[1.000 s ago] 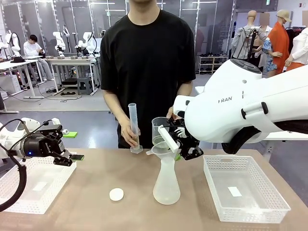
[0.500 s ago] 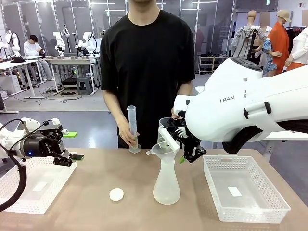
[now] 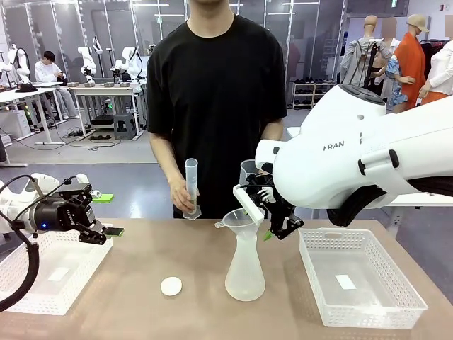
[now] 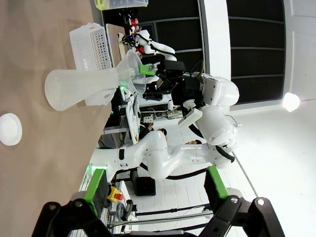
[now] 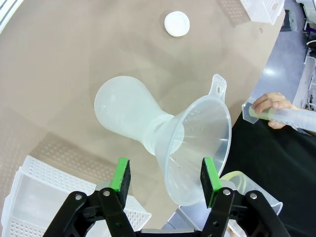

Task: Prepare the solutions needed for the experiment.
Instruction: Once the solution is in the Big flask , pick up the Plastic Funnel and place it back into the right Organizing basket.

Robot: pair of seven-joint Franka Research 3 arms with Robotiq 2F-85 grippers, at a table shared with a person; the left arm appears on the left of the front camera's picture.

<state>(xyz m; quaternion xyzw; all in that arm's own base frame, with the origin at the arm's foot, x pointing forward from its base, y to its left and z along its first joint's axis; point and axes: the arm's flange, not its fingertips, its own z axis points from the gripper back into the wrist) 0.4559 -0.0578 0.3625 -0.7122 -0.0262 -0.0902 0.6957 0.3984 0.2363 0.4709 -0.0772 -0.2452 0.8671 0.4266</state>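
A translucent conical flask [image 3: 245, 273] [image 5: 123, 111] [image 4: 74, 88] stands mid-table with a clear funnel [image 3: 241, 219] [image 5: 202, 143] [image 4: 133, 73] in its neck. My right gripper [image 3: 267, 216] [image 5: 165, 174] is open, with its green pads either side of the funnel; the left pad is clear of it. The person's hand lifts a graduated cylinder [image 3: 190, 185] [image 5: 284, 116] whose lower end looks pale yellow-green, one sign of the solutions. I cannot tell if the flask holds liquid. A beaker [image 3: 249, 170] [image 5: 237, 183] is behind my right gripper. My left gripper [image 3: 106, 231] [image 4: 155, 185] hangs open at the left.
A white round cap [image 3: 170, 286] [image 5: 177, 23] [image 4: 10, 129] lies on the table left of the flask. White mesh baskets sit at the left [image 3: 42, 283] and the right [image 3: 368, 301] [image 4: 91, 44]. The person stands at the far edge.
The person has lifted the cylinder off the table and drawn it left. The beaker has drawn back behind my right arm. My right gripper's jaws have widened at the funnel.
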